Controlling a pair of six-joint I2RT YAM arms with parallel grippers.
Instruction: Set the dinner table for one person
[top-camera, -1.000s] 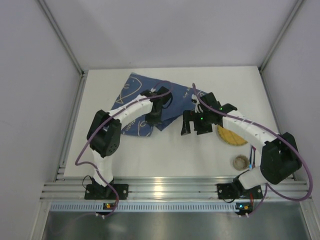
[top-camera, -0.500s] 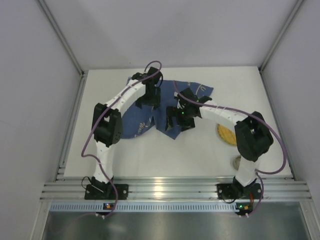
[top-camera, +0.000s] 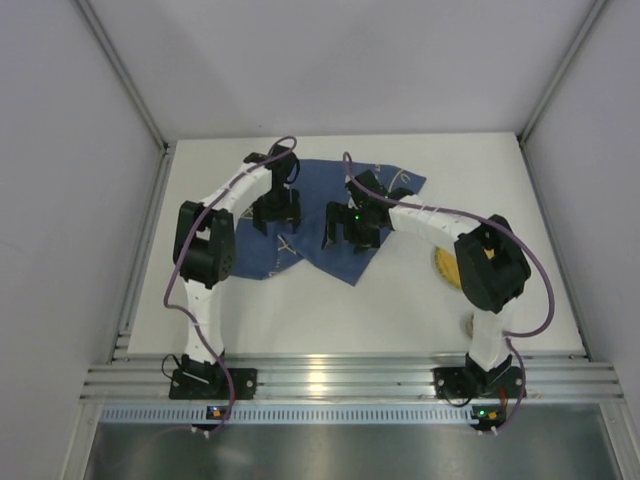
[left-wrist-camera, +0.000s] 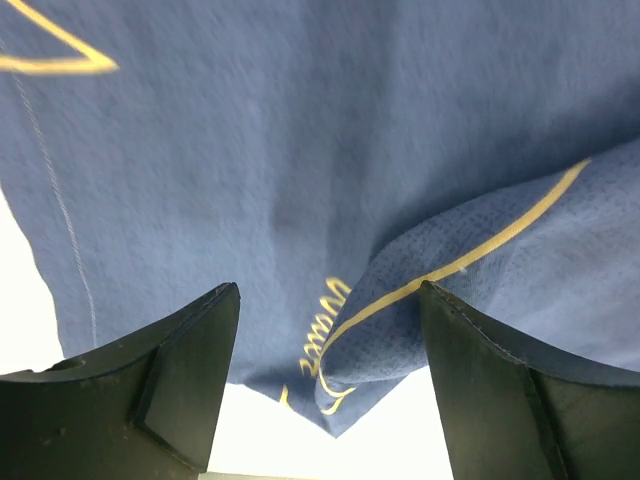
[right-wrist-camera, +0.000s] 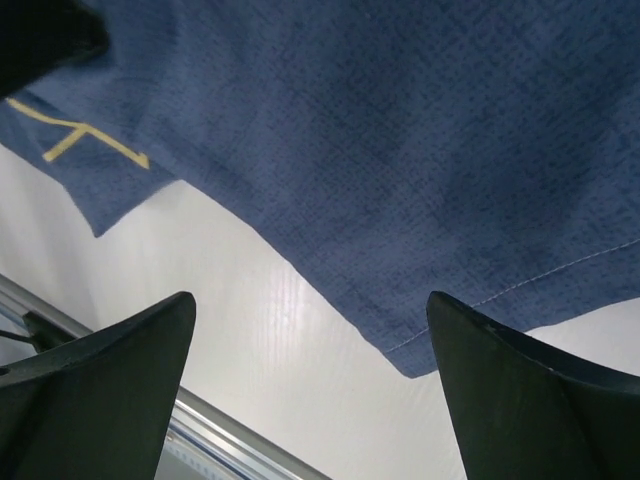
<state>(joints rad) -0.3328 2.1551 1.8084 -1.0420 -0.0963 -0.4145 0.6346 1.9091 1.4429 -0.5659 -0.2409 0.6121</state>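
The dinner table (top-camera: 400, 310) is a plain white top. A blue cloth mat (top-camera: 318, 200) with pale line drawings lies crumpled at its far middle. My left gripper (top-camera: 276, 218) hangs open over the mat's left part. In the left wrist view the mat (left-wrist-camera: 300, 150) fills the frame, and a folded-over corner with a yellow line lies between the spread fingers of the left gripper (left-wrist-camera: 328, 295), untouched. My right gripper (top-camera: 350, 232) is open over the mat's near corner. Its wrist view shows the mat's stitched edge (right-wrist-camera: 400, 120) and bare table (right-wrist-camera: 250, 330) under the right gripper (right-wrist-camera: 310, 300).
A yellow plate (top-camera: 447, 268) lies at the right, mostly hidden by the right arm. A small round thing (top-camera: 464, 322) peeks out near that arm's base. An aluminium rail (top-camera: 330, 380) runs along the near edge. White walls stand on three sides.
The left gripper has opened and let go of the mat, then moved left and farther back. The right arm has swung left, away from the plate. The mat still lies crumpled.
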